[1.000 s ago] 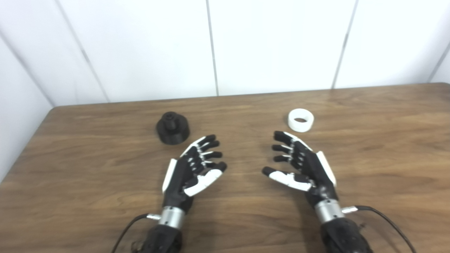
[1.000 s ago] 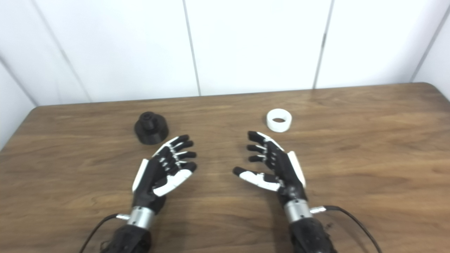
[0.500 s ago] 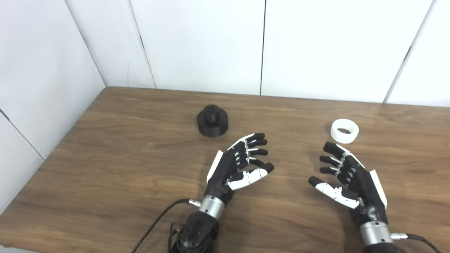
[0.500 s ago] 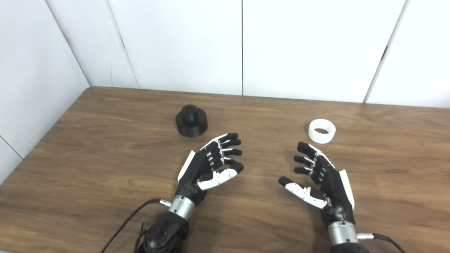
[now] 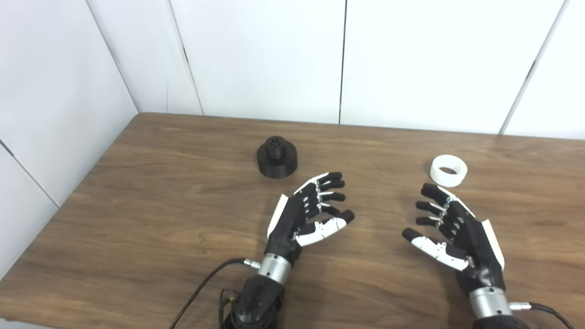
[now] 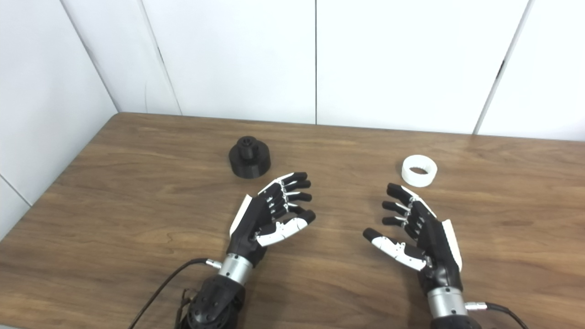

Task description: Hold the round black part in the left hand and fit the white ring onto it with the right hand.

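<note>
- Wooden bench (image 5: pixel 151 214) w/ white wall panels (image 5: pixel 256 55) behind it; the wall also runs along the bench's left side.
- Black part (image 5: pixel 276 156): round, w/ a small knob on top, sits upright on the bench, far-left of centre. Nothing touches it.
- White ring (image 5: pixel 449 170): lies flat on the bench w/ its hole facing up, far-right, well apart from the black part.
- Left robot hand (image 5: pixel 307 214): part open, holds nothing, palm turned toward the right, fingers (image 5: pixel 331 186) half curled and pointing to the far side. Fingertips are near the black part, just on its near-right, w/ a clear gap between.
- Right robot hand (image 5: pixel 452 233): also part open & empty, palm turned toward the left, thumb (image 5: pixel 427 246) sticking out to the left. Its far fingertips are just near of the white ring, slightly left of it, not touching.
- The two robot hands face each other, palms in, w/ bare wood between them.
- Both wrists show a silver cuff; a black cable (image 5: pixel 201 288) loops out from the left wrist toward the near edge, and another cable (image 6: pixel 502 310) leaves the right wrist at the near-right corner.
- The hands hang above the bench; shadows sit close under both.
</note>
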Robot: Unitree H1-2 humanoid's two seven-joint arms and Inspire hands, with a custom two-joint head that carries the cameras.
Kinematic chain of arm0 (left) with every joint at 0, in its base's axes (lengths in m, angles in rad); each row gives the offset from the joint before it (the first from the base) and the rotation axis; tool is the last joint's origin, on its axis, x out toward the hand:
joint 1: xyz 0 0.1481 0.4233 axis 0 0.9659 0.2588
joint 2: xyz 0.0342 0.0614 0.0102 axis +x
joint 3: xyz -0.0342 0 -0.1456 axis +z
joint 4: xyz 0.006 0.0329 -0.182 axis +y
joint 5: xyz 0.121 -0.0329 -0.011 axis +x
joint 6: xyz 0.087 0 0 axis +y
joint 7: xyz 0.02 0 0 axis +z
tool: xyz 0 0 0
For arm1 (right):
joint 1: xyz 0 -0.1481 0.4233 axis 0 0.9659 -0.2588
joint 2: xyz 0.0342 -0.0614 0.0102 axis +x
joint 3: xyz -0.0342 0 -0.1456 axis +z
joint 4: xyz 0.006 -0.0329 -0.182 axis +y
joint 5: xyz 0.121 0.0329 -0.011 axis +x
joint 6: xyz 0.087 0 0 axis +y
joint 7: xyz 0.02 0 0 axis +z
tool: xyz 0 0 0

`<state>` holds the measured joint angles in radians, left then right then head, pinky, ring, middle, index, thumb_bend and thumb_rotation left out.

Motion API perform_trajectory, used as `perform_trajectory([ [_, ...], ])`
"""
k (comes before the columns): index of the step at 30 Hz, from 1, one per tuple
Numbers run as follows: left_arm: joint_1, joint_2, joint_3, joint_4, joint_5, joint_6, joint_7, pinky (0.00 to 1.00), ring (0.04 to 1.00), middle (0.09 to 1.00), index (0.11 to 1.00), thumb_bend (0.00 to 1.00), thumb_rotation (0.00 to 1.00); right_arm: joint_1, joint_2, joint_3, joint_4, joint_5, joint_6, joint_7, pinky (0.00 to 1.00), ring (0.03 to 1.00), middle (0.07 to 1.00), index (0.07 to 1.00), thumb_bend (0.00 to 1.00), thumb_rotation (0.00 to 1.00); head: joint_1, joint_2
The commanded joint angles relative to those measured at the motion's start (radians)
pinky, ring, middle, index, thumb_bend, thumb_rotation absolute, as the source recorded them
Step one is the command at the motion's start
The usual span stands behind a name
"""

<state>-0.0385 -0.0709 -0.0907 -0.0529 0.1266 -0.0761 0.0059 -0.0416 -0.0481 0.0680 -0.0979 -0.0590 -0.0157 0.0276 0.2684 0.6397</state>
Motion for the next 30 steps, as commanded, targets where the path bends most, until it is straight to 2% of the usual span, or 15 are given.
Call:
perform_trajectory([
  [1, -0.024, -0.001, 0.008, -0.08, 0.041, 0.048, 0.023, 0.6, 0.729, 0.778, 0.748, 0.68, 0.19, -0.021, -0.001, -0.005, 0.003, 0.008, -0.047, 0.005, 0.64, 0.764, 0.83, 0.796, 0.71, 0.15, 0.0, 0.0],
  [6, -0.032, 0.021, 0.02, -0.178, 0.149, 0.165, 0.051, 0.61, 0.731, 0.771, 0.74, 0.67, 0.2, -0.023, -0.001, -0.005, 0.01, 0.012, -0.051, 0.006, 0.64, 0.769, 0.832, 0.797, 0.71, 0.14, 0.002, -0.003],
  [9, -0.04, 0.045, 0.017, -0.215, 0.229, 0.2, 0.062, 0.6, 0.729, 0.773, 0.735, 0.67, 0.22, -0.025, -0.001, -0.005, 0.014, 0.009, -0.05, 0.004, 0.64, 0.767, 0.832, 0.798, 0.72, 0.15, 0.004, -0.004],
  [15, -0.052, 0.079, 0.023, -0.266, 0.303, 0.257, 0.056, 0.63, 0.737, 0.768, 0.737, 0.69, 0.23, -0.029, 0.001, -0.006, 0.018, 0.016, -0.051, 0.006, 0.65, 0.767, 0.832, 0.8, 0.72, 0.15, 0.004, -0.005],
  [20, -0.065, 0.113, 0.019, -0.285, 0.401, 0.284, 0.066, 0.59, 0.723, 0.761, 0.726, 0.72, 0.22, -0.03, 0.001, -0.006, 0.017, 0.007, -0.051, 0.001, 0.64, 0.762, 0.83, 0.798, 0.72, 0.15, 0.006, -0.007],
  [23, -0.07, 0.132, 0.021, -0.286, 0.452, 0.292, 0.068, 0.61, 0.75, 0.766, 0.731, 0.7, 0.23, -0.03, -0.001, -0.006, 0.013, -0.002, -0.047, -0.002, 0.64, 0.761, 0.827, 0.798, 0.72, 0.17, 0.006, -0.007],
  [30, -0.091, 0.168, 0.049, -0.247, 0.49, 0.281, 0.089, 0.66, 0.777, 0.787, 0.731, 0.67, 0.23, -0.032, -0.005, -0.011, 0.014, 0.004, -0.045, 0.001, 0.63, 0.757, 0.82, 0.793, 0.72, 0.17, 0.006, -0.009],
])
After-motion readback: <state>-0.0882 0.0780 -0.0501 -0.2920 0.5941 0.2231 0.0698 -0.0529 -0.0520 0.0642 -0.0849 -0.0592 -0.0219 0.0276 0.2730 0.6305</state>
